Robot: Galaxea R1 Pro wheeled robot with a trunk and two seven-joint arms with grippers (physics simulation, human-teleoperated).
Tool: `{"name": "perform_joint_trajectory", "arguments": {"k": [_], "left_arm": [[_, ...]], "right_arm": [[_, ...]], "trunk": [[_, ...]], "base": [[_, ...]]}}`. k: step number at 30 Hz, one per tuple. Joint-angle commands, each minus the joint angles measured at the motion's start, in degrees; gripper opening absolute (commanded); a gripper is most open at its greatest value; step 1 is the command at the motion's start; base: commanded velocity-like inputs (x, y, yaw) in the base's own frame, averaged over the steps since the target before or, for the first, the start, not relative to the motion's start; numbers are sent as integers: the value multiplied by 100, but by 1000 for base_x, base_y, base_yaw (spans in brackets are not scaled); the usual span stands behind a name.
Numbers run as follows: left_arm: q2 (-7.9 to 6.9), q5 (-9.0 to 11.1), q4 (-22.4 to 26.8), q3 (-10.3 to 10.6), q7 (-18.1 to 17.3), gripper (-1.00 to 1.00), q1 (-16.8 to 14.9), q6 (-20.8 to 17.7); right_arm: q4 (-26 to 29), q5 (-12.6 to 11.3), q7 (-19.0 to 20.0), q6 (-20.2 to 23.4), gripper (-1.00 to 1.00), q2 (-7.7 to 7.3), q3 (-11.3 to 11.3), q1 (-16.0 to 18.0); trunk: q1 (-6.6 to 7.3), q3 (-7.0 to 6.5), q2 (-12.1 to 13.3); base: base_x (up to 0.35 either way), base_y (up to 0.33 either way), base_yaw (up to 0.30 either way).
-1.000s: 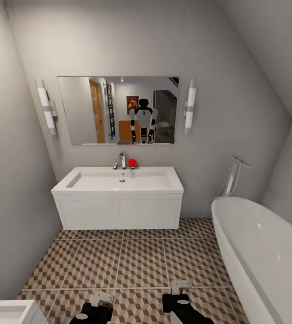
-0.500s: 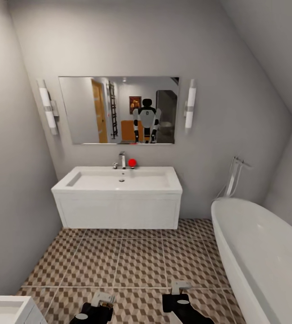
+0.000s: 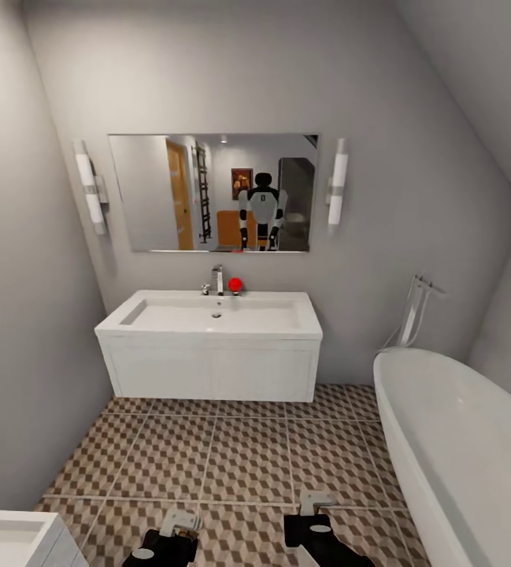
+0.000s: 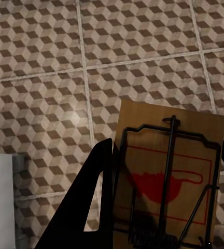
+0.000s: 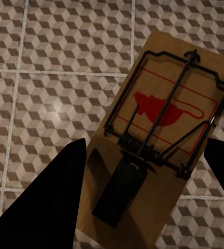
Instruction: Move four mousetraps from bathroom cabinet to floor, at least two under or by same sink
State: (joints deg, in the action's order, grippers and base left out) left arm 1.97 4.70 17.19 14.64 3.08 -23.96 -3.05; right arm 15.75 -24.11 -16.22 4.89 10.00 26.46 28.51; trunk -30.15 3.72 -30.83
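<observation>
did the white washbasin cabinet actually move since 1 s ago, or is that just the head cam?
No. The white rectangular washbasin cabinet sits the same against the wall mirror; both drifted slightly right together, so the camera moved.

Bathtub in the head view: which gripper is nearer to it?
Right. The right gripper sits closer to the bathtub; the left gripper lies farther across the tiled floor.
</observation>
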Motion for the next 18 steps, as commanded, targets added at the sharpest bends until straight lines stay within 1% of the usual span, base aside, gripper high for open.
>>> {"name": "perform_joint_trajectory", "arguments": {"k": [1,7,18], "left_arm": [[-4,40,12,48,35,-100,-3,-34],[-4,40,12,48,35,-100,-3,-32],[-4,65,12,42,39,-100,-3,-39]], "right_arm": [[7,-6,-40,35,-100,0,55,5],[7,-6,-40,35,-100,0,110,5],[7,-7,-40,35,-100,0,128,5]], "trunk": [[-3,11,-10],[-3,11,-10],[-3,11,-10]], "base": [[0,-152,2],[7,-155,1],[24,-45,0]]}}
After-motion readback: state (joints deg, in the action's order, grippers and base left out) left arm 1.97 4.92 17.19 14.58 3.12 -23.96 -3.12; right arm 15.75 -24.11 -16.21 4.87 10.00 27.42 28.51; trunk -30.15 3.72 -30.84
